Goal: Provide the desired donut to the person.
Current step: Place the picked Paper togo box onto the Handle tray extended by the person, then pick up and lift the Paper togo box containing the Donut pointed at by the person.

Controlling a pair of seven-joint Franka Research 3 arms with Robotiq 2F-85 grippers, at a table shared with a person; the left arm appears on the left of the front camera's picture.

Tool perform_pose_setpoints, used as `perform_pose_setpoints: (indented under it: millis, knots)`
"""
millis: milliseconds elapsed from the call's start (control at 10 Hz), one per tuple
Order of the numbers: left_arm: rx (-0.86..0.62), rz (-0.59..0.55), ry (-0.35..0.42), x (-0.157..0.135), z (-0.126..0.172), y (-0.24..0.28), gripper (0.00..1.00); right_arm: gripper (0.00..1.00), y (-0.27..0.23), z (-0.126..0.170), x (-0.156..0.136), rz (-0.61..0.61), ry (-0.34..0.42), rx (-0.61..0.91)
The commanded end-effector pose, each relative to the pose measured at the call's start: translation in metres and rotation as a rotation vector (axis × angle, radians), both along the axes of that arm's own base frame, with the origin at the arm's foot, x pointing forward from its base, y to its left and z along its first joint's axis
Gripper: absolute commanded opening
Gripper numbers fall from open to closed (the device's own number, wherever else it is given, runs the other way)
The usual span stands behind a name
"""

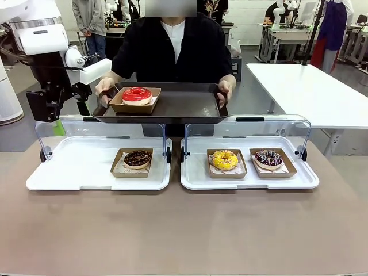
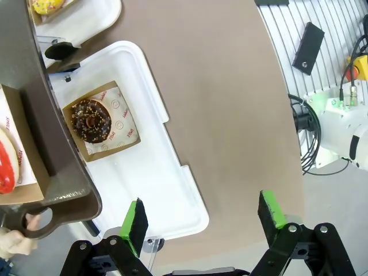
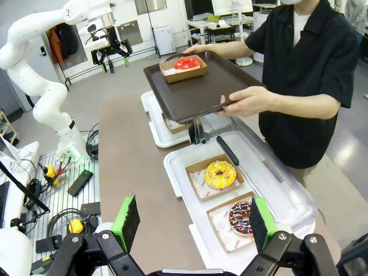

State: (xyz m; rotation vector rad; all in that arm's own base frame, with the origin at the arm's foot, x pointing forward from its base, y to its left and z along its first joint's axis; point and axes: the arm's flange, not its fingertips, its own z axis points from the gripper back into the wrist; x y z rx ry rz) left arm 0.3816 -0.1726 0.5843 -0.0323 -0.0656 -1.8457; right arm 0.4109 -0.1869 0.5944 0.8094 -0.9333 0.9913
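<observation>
One red donut [image 1: 137,94] sits in a card box [image 1: 119,103] on the left end of the dark tray [image 1: 184,106]. The tray is held level by the person [image 1: 172,46] at the far side, its long axis running left to right, above the raised clear lids [image 1: 103,123]. The left gripper [image 2: 204,218] is spread and empty, raised just left of the tray's left handle, so the donut lies to its right. The left arm is much the nearer. The right gripper [image 3: 192,221] is likewise spread and empty, near and well apart. A chocolate donut [image 1: 137,158], a yellow donut [image 1: 224,158] and a sprinkled donut [image 1: 268,157] lie in the white trays [image 1: 75,167] below. The handover is judged done; any withdrawal must clear the tray's edge and the lid.
</observation>
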Motion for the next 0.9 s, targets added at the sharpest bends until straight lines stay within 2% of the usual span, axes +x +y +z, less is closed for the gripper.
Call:
perform_pose_setpoints:
  millis: [0,800]
  knots:
    - [0.0,0.0,-0.003,0.0011,0.0018,-0.0015,1.0,1.0,0.0006,-0.0002,-0.0007,0.0,-0.007,0.007]
    - [0.0,0.0,0.0,0.0003,0.0002,-0.0001,1.0,1.0,0.0006,-0.0002,-0.0007,0.0,-0.007,0.007]
